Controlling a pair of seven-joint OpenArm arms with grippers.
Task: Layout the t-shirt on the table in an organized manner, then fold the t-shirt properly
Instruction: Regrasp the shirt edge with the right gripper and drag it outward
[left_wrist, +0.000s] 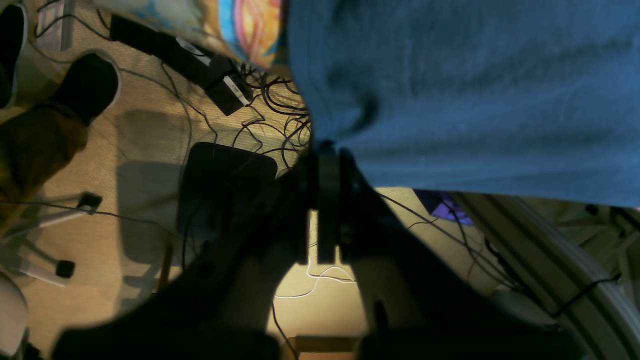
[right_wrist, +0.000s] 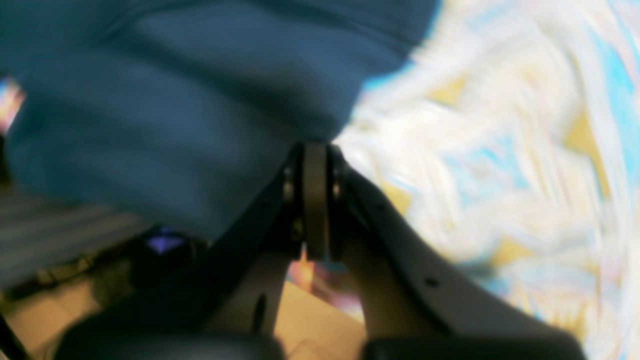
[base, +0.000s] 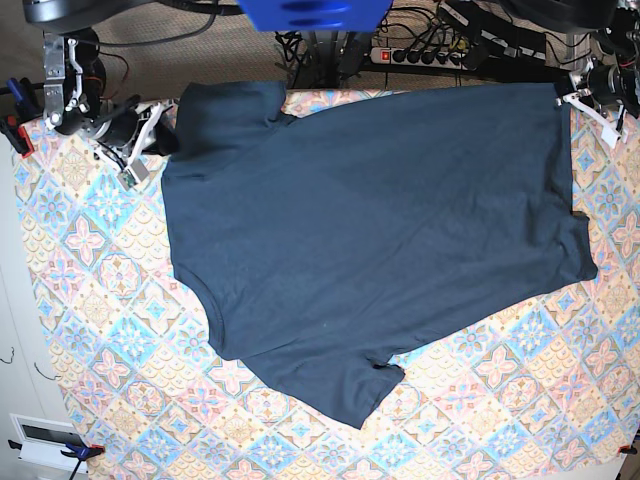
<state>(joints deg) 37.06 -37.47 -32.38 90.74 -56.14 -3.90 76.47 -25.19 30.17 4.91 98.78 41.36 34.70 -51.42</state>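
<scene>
On your left in the base view, the right gripper (base: 150, 135) has its jaws pinched on the t-shirt's (base: 370, 230) edge near the shoulder. The shirt lies spread across the table (base: 90, 330), one sleeve pointing toward the near side. At the right, the left gripper (base: 572, 98) is clamped on the hem corner at the far table edge. You look to be in the layout step, stretching the cloth flat; next, draw it fully onto the table and smooth it before folding. Beyond the edge, floor cables (left_wrist: 270, 100) and a power strip (base: 425, 52) sit clear of the shirt.
</scene>
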